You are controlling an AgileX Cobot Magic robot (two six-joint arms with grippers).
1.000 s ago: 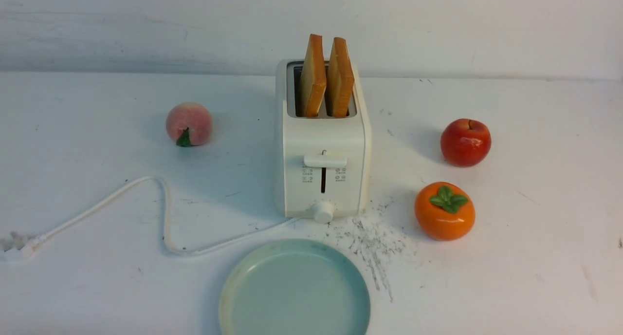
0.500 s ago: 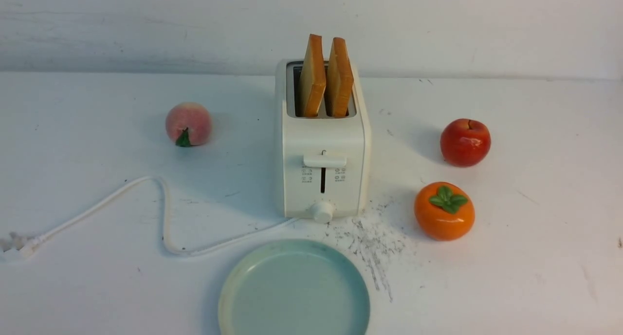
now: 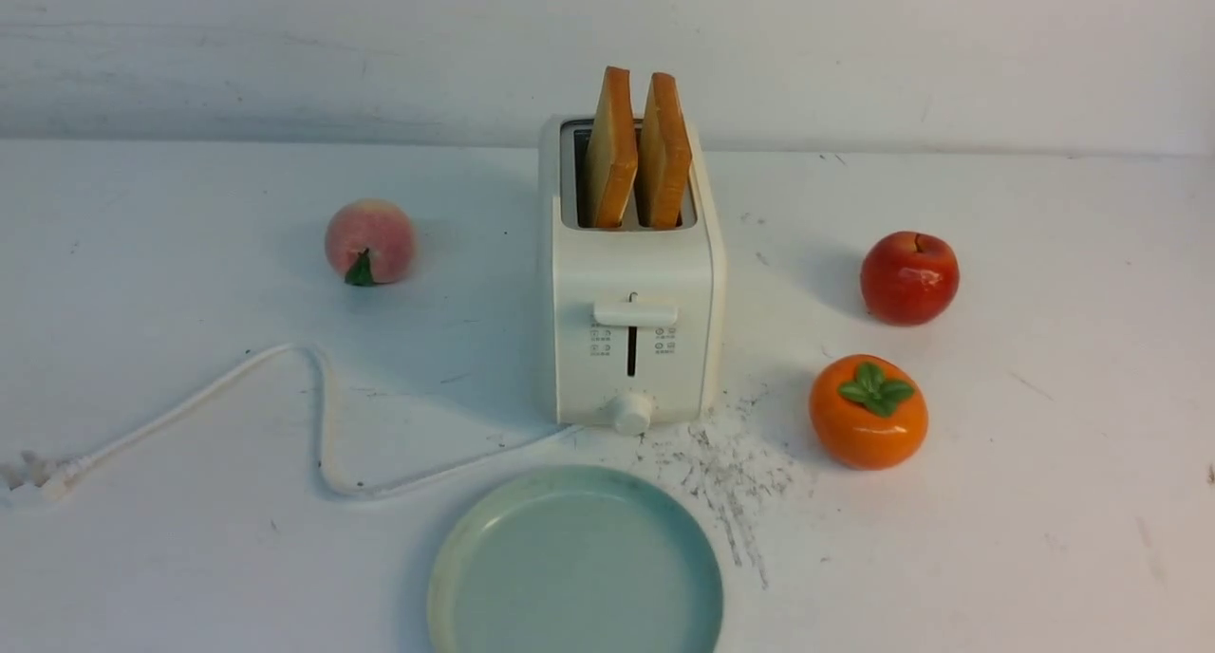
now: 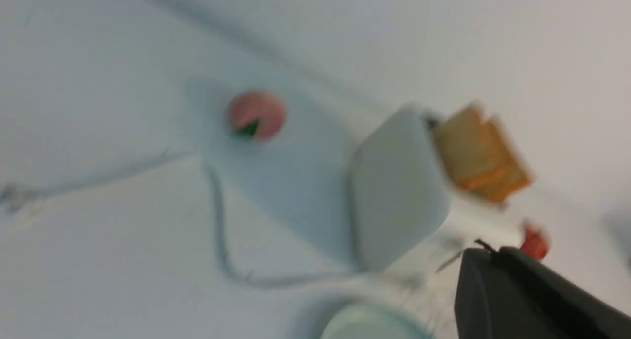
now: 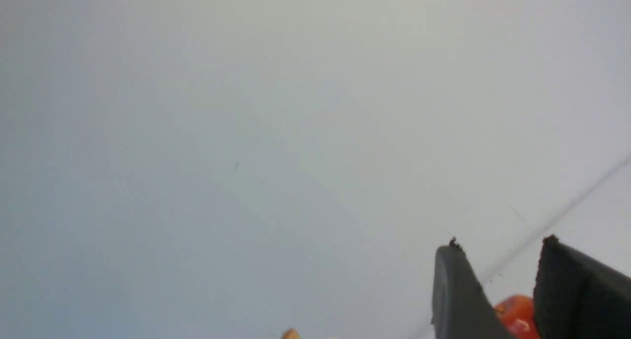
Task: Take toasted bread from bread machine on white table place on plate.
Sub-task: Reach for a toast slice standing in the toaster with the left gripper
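Observation:
The white bread machine (image 3: 630,292) stands mid-table on the white table (image 3: 1044,539). Two slices of toasted bread (image 3: 608,150) (image 3: 663,150) stand upright in its slots. The pale blue-green plate (image 3: 574,569) lies empty in front of it. Neither gripper shows in the front view. In the blurred left wrist view, my left gripper (image 4: 493,252) is shut and empty, apart from the bread machine (image 4: 397,191), the toasted bread (image 4: 480,154) and the plate (image 4: 367,326). In the right wrist view, my right gripper (image 5: 500,245) is open and empty, facing the pale wall.
A peach (image 3: 369,241) lies left of the bread machine. A red apple (image 3: 909,278) and an orange persimmon (image 3: 868,411) lie to its right. The white cord (image 3: 318,416) loops over the left table. A red-orange fruit (image 5: 515,315) shows behind my right fingers.

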